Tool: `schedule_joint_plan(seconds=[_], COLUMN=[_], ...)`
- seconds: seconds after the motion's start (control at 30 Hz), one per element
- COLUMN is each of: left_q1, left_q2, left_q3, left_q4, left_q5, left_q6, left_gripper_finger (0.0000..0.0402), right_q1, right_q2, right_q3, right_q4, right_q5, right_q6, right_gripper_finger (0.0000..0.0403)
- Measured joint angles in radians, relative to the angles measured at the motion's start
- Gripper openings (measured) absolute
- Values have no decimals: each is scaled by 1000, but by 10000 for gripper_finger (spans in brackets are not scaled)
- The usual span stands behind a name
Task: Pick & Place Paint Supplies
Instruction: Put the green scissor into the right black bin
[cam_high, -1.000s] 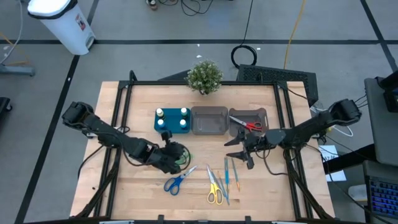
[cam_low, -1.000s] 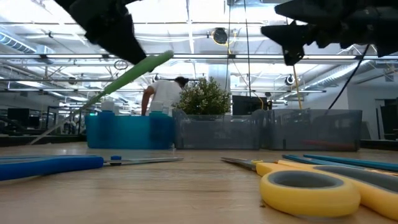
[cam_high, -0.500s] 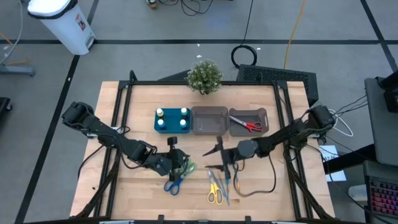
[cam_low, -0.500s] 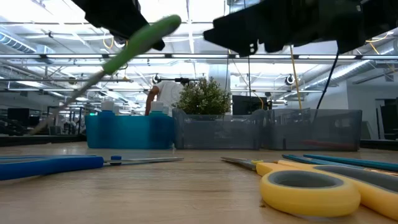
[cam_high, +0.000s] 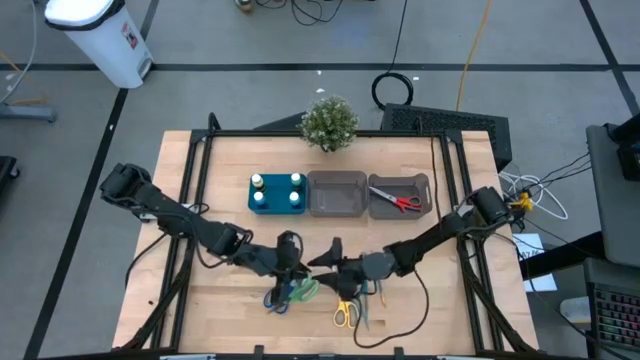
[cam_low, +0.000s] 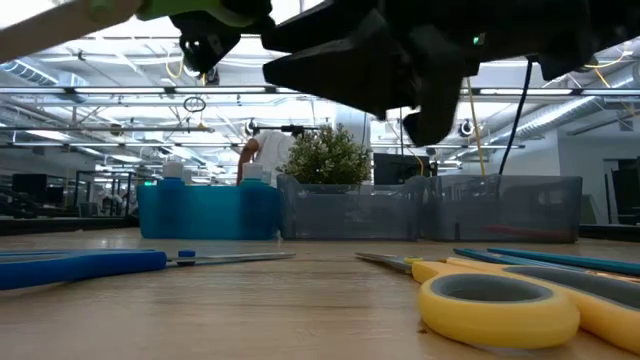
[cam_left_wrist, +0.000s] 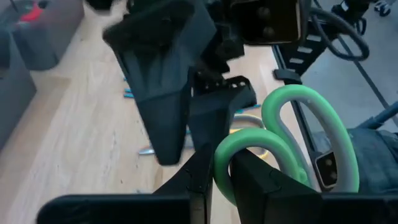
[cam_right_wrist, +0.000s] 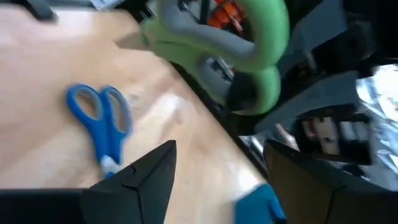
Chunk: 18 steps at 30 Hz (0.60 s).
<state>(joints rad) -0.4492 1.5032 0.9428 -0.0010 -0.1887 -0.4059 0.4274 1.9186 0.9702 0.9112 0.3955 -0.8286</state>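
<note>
Green scissors (cam_left_wrist: 292, 143) | clenched in left pincer (cam_left_wrist: 214, 180) (airborne) | right pincer (cam_right_wrist: 217, 168) released

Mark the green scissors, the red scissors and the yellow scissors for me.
green scissors (cam_left_wrist: 311, 134): left wrist view, on the upper handle loop.
red scissors (cam_high: 404, 202): high view, on the red handles, in the right grey bin.
yellow scissors (cam_low: 495, 308): low view, on the near handle ring.

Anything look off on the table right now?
Nothing spilled or damaged. One oddity: the green scissors are held in mid-air by the left gripper while the open right gripper closes in, as if for a handover.
</note>
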Motion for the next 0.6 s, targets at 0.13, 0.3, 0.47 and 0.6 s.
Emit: schedule_joint_plan(seconds=[0.13,0.3,0.47,0.6], left_q1=[-15,-23,-9,6], left_q2=[0,0,0,0], left_q3=[0,0,0,0], left_q4=[-48,-88,-87,-61], left_q5=[33,32,31,32], left_q6=[-3,-54,-93,-98], left_gripper_finger=[43,36,43,42], right_q1=[0,17,41,52], right_q2=[-1,-14,-10,-12], right_q3=[0,0,-1,-1], right_q4=[1,35,59,67], right_q5=[30,19,19,7], right_q6=[-8,-18,-79,-110], right_gripper_finger=[216,205,203,202])
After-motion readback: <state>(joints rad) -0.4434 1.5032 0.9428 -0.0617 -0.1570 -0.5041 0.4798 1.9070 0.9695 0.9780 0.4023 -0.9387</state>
